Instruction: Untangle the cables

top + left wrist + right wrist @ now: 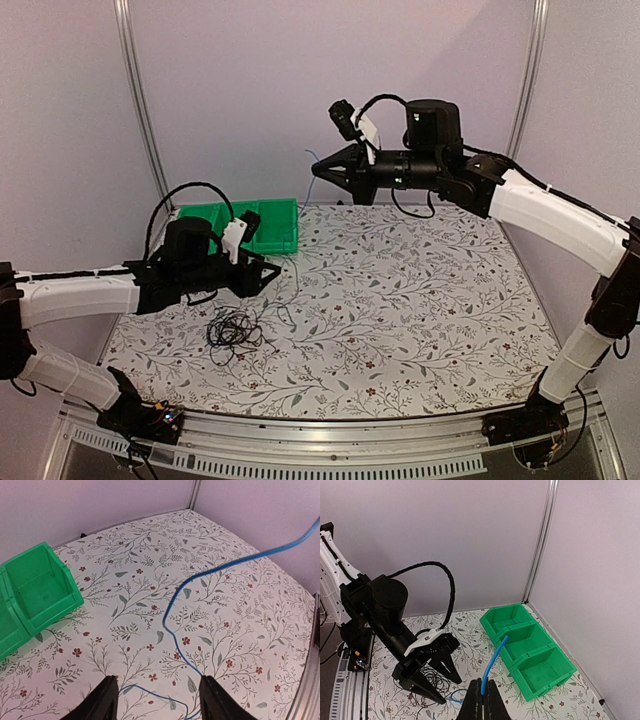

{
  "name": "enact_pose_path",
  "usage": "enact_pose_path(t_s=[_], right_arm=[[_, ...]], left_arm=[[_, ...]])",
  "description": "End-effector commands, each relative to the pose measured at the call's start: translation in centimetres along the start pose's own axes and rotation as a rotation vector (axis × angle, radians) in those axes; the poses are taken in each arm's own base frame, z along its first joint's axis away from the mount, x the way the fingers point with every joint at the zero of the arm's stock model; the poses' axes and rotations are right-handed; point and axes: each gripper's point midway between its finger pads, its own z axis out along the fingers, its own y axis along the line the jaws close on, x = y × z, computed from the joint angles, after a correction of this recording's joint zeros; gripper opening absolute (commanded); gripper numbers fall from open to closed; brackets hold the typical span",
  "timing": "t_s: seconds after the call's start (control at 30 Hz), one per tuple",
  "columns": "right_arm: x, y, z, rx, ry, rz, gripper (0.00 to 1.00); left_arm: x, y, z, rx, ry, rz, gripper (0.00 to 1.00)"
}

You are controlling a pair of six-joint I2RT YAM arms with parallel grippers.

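A: Where are the black cables (232, 330)?
B: Bundled on the floral table (420, 300), front left, below the left gripper (157, 686), jaws apart.
A: The right gripper (482, 700)?
B: Held high, clamped on a blue cable (164, 622). Green bin (275, 225) back left, lilac walls (230, 90) around

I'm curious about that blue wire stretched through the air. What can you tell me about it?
The blue cable is thin, smooth and flexible, apparently plastic-coated. Its upper end is pinched in the shut right gripper, which is raised high. From there it hangs slack, curves down onto the flowered table and runs in loose bends beyond the fingertips of the open left gripper.
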Motion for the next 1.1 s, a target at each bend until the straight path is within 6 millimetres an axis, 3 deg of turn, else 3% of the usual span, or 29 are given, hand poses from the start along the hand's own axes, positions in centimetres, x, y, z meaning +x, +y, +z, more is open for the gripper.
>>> enact_pose_path(t_s=[0.0,0.13,0.4,0.67,1.07], right_arm=[[-1.6,-0.3,0.3,-0.009,-0.045,0.010,0.00],[-1.7,-0.5,0.5,-0.009,-0.048,0.013,0.00],[-2.1,-0.7,0.5,-0.008,-0.057,0.007,0.00],[-2.5,-1.3,0.1,0.012,-0.064,-0.002,0.00],[-2.4,-3.5,-1.4,0.067,-0.062,0.006,0.00]], left_arm=[[-1.1,-2.9,1.9,0.122,-0.044,0.001,0.55],[-1.5,-3.5,3.6,0.123,-0.057,-0.002,0.55],[-1.6,-1.1,6.3,0.000,-0.045,0.002,0.51],[-2.0,-0.4,7.4,0.011,-0.052,-0.004,0.30],[-2.7,2.1,5.8,-0.020,-0.078,-0.016,0.00]])
